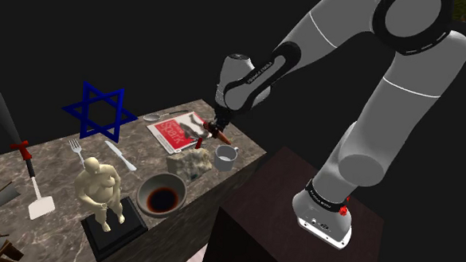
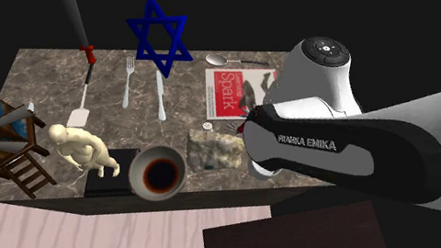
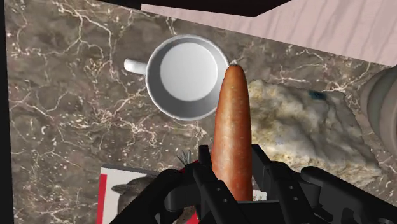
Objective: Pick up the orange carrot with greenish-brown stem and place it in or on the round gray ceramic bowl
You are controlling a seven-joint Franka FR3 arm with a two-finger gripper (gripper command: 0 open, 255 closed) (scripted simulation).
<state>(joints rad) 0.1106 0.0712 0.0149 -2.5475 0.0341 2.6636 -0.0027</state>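
Note:
An orange carrot is clasped between the black fingers of my gripper and points away from the hand, over the marble table. In the shoulder view the gripper holds the carrot above the table's right end, over the magazine's edge and next to the white mug. The round bowl, grey outside with a dark reddish inside, stands near the table's front edge, to the shoulder view's lower left of the gripper. It also appears in the second exterior view as bowl. The carrot's stem end is hidden by the fingers.
A white mug and a pale rock lie under the gripper. A red magazine, spoon, knife, fork, spatula, blue star and a statue on a black base share the marble table.

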